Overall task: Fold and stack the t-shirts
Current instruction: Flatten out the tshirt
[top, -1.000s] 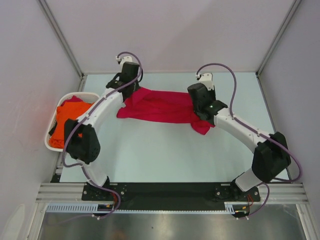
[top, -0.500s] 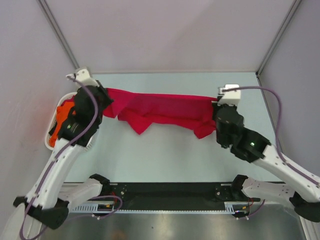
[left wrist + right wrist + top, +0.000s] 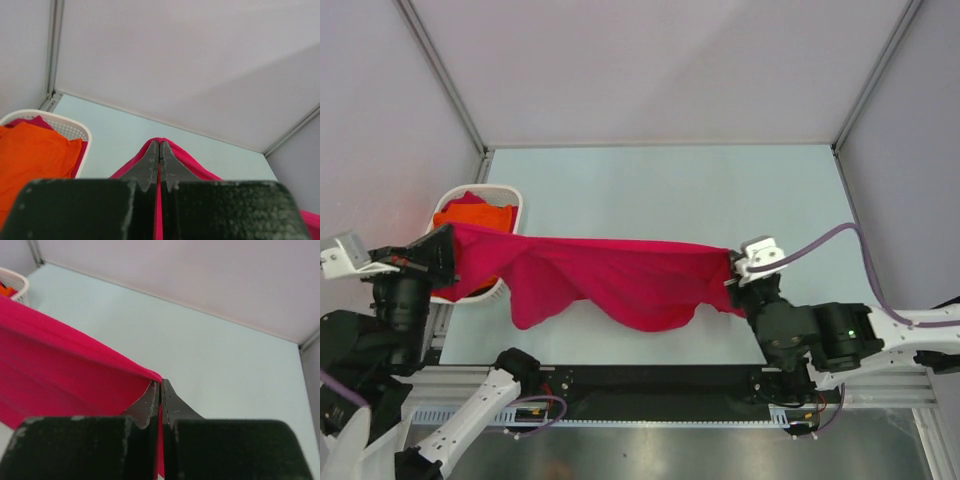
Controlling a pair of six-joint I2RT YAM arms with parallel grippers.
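Observation:
The crimson t-shirt (image 3: 610,280) hangs stretched in the air between my two grippers, above the near part of the table. My left gripper (image 3: 448,250) is shut on its left end, over the basket; in the left wrist view (image 3: 159,146) cloth (image 3: 195,167) drapes over the closed jaws. My right gripper (image 3: 732,270) is shut on its right end; in the right wrist view (image 3: 160,385) the shirt (image 3: 60,370) runs off to the left. The orange t-shirt (image 3: 475,215) lies in the basket and also shows in the left wrist view (image 3: 35,160).
The white oval basket (image 3: 512,192) stands at the table's left edge, also in the left wrist view (image 3: 75,131); some crimson cloth lies in it under the orange shirt. Grey enclosure walls stand on three sides. The pale table (image 3: 670,190) stretches behind the shirt.
Both arms have pulled back toward the near edge and lifted. The crimson shirt came off the table and now hangs stretched wider between them. The left gripper swung out over the basket.

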